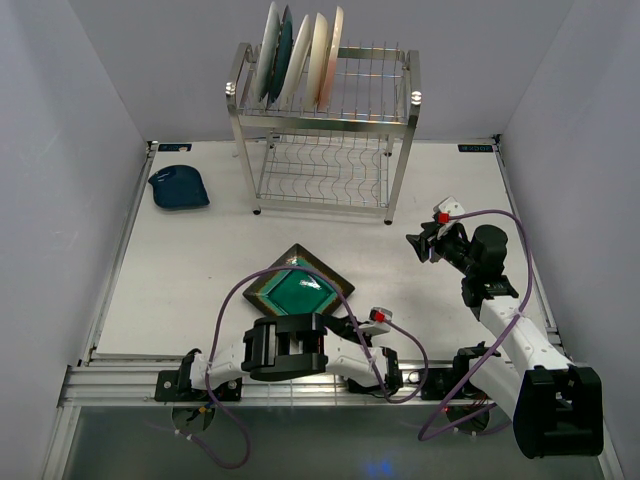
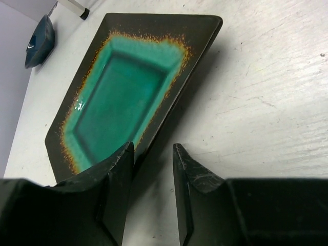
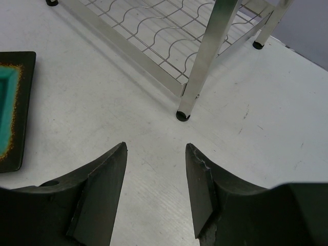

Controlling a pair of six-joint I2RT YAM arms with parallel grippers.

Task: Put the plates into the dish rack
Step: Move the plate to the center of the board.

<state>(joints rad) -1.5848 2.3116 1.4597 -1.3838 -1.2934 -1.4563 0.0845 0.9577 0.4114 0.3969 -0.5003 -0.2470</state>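
Currently, a small dark blue dish (image 1: 179,188) lies on the table (image 1: 180,290) at the far left, well apart from the dish rack (image 1: 400,120). At far centre, several plates (image 1: 300,60) stand on edge at the left end of the rack's upper tier. The square green plate (image 1: 300,290) sits at near centre, outside the rack. The left gripper (image 2: 151,148) is at its near edge, jaws parted and gripping nothing, its left finger (image 2: 115,174) just beside the dark rim. To the right, the right gripper (image 3: 156,146) hangs over the table near the rack's near right post (image 3: 207,56), jaws parted and empty.
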